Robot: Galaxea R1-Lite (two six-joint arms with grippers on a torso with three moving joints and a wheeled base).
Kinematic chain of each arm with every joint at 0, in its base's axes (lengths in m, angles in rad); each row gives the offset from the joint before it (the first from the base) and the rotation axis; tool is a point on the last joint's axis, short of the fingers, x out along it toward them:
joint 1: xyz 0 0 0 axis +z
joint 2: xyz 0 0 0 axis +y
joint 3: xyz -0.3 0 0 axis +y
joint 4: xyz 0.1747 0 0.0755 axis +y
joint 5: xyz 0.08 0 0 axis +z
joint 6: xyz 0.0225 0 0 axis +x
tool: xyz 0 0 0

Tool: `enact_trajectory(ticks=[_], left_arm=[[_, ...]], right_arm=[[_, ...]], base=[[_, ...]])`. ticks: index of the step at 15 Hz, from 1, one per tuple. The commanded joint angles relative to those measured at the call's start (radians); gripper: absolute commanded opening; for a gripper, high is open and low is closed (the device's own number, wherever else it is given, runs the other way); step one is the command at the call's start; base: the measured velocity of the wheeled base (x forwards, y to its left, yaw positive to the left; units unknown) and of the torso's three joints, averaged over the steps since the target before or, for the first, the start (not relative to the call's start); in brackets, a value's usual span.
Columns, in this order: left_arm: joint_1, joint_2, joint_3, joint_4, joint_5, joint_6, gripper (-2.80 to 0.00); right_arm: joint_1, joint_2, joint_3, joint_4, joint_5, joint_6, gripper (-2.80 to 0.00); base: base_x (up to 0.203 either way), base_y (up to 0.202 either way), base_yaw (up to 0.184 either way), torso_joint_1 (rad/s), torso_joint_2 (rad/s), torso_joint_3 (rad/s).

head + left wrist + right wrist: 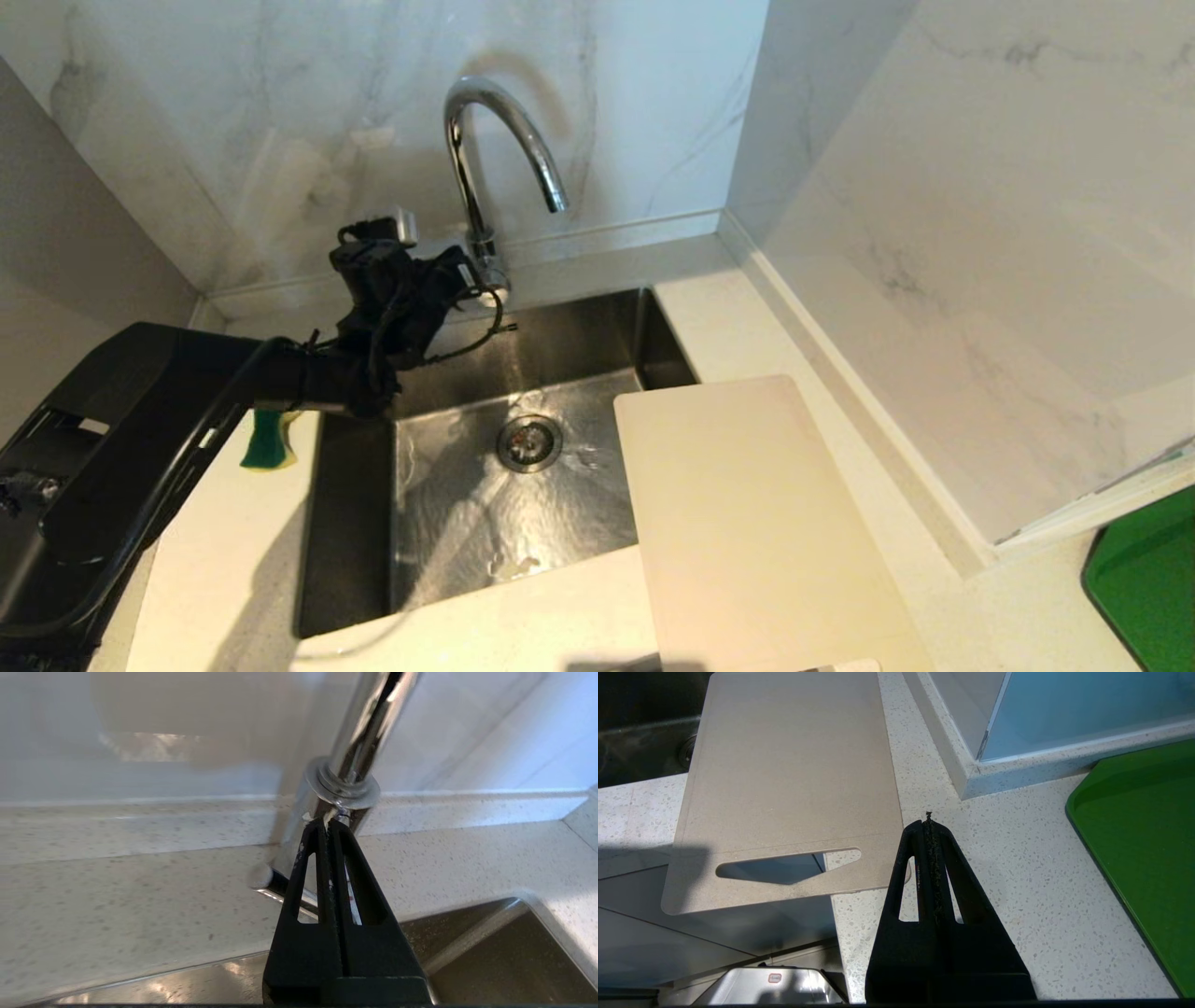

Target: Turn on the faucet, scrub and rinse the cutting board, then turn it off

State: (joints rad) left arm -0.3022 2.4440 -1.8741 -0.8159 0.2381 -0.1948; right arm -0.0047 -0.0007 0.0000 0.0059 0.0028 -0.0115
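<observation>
My left gripper [328,822] reaches across the sink's [355,523] back edge — jaws shut, empty, tips at the faucet [485,159] base; speckled counter [1017,882], marble walls.

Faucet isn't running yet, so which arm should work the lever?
Left. The left gripper, fingers shut, is at the faucet base by its lever; the right gripper hovers beside the cutting board.

The left gripper [329,823] reaches forward with fingers pressed together (the right gripper [929,821] likewise closed, empty).
</observation>
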Motion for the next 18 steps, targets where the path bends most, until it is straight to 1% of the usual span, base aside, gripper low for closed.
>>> enact_trajectory(ticks=[1, 4, 7, 9, 12, 14, 16, 17, 18], left_arm=[[-0.018, -0.081, 0.055, -0.007, 0.000, -0.004, -2.80], [-0.063, -0.226, 0.184, -0.004, -0.001, 0.000, -2.80], [-0.107, -0.401, 0.299, 0.037, -0.009, -0.009, -2.80], [-0.120, -0.514, 0.362, 0.104, -0.026, -0.011, -2.80], [-0.115, -0.667, 0.436, 0.260, -0.050, -0.012, -2.80], [-0.086, -0.747, 0.501, 0.325, -0.056, -0.007, -2.80], [-0.036, -0.815, 0.597, 0.371, -0.060, 0.000, -2.80], [0.006, -0.844, 0.647, 0.390, -0.076, 0.011, -2.80], [0.052, -0.876, 0.689, 0.408, -0.108, 0.025, -2.80]], right_arm=[[0.000, 0.001, 0.000, 0.000, 0.000, -0.001, -2.80], [0.000, 0.001, 0.000, 0.000, 0.000, 0.000, -2.80], [0.000, 0.001, 0.000, 0.000, 0.000, -0.001, -2.80], [0.000, 0.001, 0.000, 0.000, 0.000, -0.001, -2.80], [0.000, 0.001, 0.000, 0.000, 0.000, -0.001, -2.80], [0.000, 0.001, 0.000, 0.000, 0.000, -0.001, -2.80], [0.000, 0.001, 0.000, 0.000, 0.000, -0.001, -2.80], [0.000, 0.001, 0.000, 0.000, 0.000, -0.001, -2.80], [0.000, 0.001, 0.000, 0.000, 0.000, -0.001, -2.80]], base=[[0.000, 0.000, 0.000, 0.000, 0.00, 0.000], [0.000, 0.000, 0.000, 0.000, 0.00, 0.000], [0.000, 0.000, 0.000, 0.000, 0.00, 0.000], [0.000, 0.000, 0.000, 0.000, 0.00, 0.000], [0.000, 0.000, 0.000, 0.000, 0.00, 0.000], [0.000, 0.000, 0.000, 0.000, 0.00, 0.000], [0.000, 0.000, 0.000, 0.000, 0.00, 0.000], [0.000, 0.000, 0.000, 0.000, 0.00, 0.000], [0.000, 0.000, 0.000, 0.000, 0.00, 0.000]])
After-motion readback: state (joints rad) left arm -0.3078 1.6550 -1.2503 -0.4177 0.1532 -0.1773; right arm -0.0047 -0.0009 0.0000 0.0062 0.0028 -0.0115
